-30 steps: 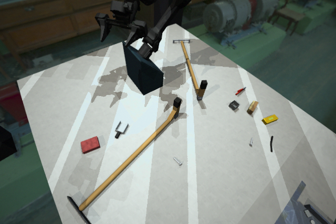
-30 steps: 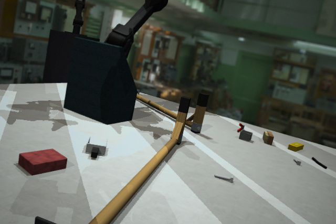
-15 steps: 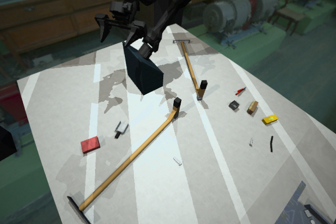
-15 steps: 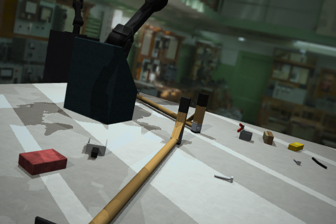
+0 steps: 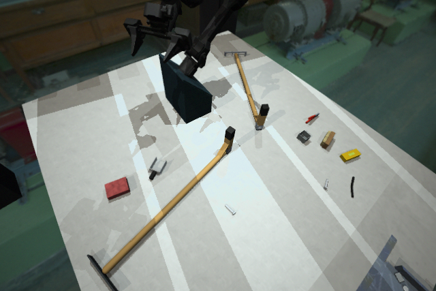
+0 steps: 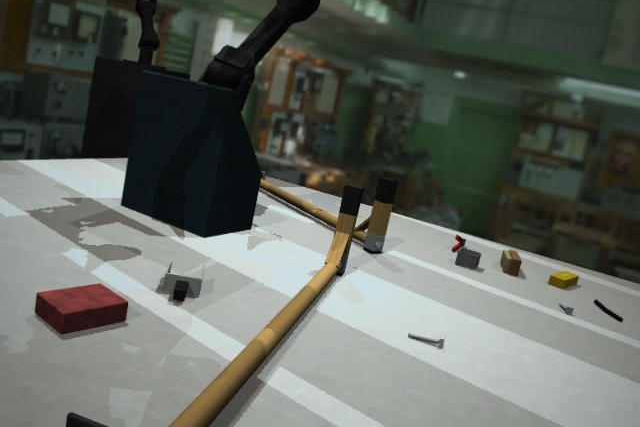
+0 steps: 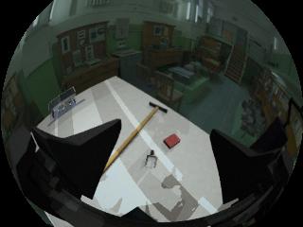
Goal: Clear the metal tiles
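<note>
Your gripper [image 5: 148,57] [image 7: 169,129] is empty, jaws wide, raised beside the dark block [image 5: 186,94] [image 6: 191,153] [image 7: 137,214]. The long scraper [image 5: 191,183] [image 6: 289,319] [image 7: 136,131] lies on the table, its upright grip [image 5: 229,138] [image 6: 348,218] nearest the block, handle slanting away to the blade [image 5: 101,272] [image 6: 82,419] [image 7: 157,107]. Suggest you align the jaws across that grip. Steel bench plate [image 5: 372,275] [image 7: 71,110]: well beyond, opposite the block.

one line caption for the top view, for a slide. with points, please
The open hand [image 5: 149,56] above the table, with a long scraper [image 5: 176,199] [image 6: 289,315] [image 7: 134,135] lying beside a red block [image 5: 117,188] [image 6: 81,308] [image 7: 171,141]
</note>
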Robot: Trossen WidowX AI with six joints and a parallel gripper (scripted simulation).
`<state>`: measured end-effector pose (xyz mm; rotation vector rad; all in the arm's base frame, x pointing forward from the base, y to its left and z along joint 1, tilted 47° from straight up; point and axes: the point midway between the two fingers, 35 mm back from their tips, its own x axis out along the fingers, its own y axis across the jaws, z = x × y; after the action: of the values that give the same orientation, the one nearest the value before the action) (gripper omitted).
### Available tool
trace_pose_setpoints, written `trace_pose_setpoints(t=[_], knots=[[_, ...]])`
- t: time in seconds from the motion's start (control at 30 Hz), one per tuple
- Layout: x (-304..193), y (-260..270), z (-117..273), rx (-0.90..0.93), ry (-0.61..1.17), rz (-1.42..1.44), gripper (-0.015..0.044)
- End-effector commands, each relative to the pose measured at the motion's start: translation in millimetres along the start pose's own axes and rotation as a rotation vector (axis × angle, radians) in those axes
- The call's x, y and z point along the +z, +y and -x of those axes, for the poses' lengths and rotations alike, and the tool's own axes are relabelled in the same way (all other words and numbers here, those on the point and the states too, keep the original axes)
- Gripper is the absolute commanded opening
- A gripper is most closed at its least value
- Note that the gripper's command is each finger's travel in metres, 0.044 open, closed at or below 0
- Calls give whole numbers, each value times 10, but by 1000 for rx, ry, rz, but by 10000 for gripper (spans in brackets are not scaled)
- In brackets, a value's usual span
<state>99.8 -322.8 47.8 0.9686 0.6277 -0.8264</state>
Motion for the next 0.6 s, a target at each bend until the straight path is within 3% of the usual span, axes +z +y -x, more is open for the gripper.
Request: trace_pose_setpoints(t=[0.0,0.57], knots=[[12,136,-26,12,8,67,440],[-27,801,-133,71,48,391,440]])
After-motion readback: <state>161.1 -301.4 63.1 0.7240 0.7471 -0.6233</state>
